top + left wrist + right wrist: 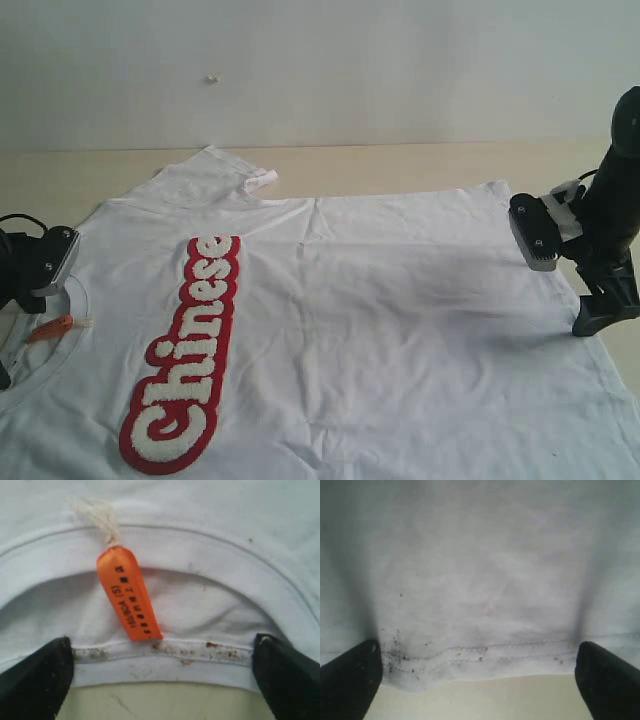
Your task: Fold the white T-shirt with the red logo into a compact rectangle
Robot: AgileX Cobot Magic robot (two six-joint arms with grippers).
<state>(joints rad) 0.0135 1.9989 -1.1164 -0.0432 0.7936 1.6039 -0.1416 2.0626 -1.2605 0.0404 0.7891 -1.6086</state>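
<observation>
The white T-shirt lies spread flat, chest up, with its collar at the left and its hem at the right. The red logo reading "Chinese" runs along the left part of the chest. My left gripper is open at the collar, its fingers wide apart either side of the ribbed collar edge, just short of the orange neck tag. My right gripper is open at the far right. The stitched hem lies between its fingers.
A sleeve with a small white label is bunched at the shirt's far side. The beige table shows beyond the shirt and under both grippers. A pale wall stands behind. Dark specks mark the collar and hem.
</observation>
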